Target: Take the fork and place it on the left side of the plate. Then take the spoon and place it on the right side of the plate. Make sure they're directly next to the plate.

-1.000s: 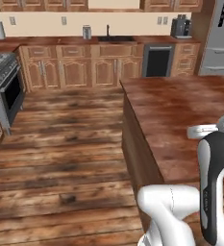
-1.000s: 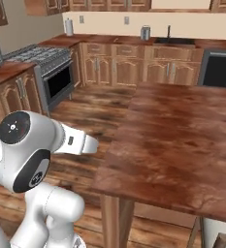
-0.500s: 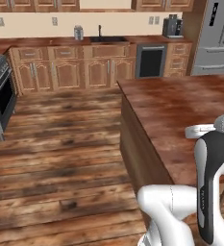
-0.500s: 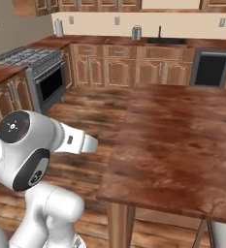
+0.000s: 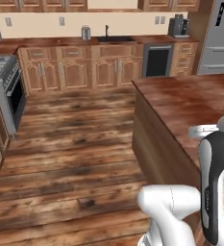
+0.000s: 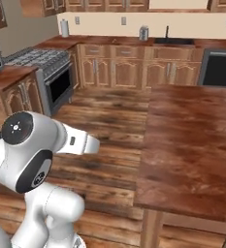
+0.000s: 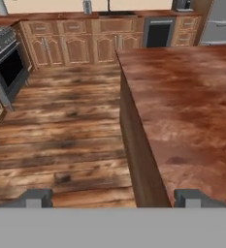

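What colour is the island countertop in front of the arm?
Mottled reddish-brown, like polished wood or stone; the island countertop shows best in the hand view.

1. fork: cannot tell its pose, state or place from these views.
2. spoon: same, cannot tell where or how it lies.
3. plate: same, cannot tell its place, or how fork and spoon sit relative to it.
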Controlling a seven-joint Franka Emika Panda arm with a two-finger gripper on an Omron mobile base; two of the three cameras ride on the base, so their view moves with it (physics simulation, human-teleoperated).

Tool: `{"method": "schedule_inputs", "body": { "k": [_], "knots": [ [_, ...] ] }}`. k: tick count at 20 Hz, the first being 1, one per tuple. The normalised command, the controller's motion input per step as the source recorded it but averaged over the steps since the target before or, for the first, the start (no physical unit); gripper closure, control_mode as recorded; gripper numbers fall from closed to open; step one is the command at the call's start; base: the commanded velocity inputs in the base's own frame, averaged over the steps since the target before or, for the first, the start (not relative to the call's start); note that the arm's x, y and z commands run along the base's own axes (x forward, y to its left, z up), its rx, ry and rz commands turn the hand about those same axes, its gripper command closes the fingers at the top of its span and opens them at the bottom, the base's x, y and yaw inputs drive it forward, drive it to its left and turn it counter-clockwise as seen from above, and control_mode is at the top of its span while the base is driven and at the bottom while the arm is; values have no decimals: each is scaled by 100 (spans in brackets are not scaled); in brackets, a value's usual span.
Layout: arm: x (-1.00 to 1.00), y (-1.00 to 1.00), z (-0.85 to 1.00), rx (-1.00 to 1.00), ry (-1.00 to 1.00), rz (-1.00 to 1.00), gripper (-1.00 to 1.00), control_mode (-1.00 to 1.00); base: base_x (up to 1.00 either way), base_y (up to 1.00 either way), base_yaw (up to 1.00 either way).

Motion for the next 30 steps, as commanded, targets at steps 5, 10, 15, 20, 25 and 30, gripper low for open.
{"method": "schedule_inputs", "body": {
  "k": [5,10,15,20,25,30],
  "knots": [
    [0,0,0,0,0,0,-100,100,17,100,1],
    [0,0,0,0,0,0,-100,100,99,100,-5],
    [0,0,0,0,0,0,-100,100,100,100,-8],
    [0,0,0,0,0,0,-100,100,100,45,-5],
    [0,0,0,0,0,0,-100,100,100,-35,0],
    [0,0,0,0,0,0,-100,100,100,-61,0]
  ]
}}
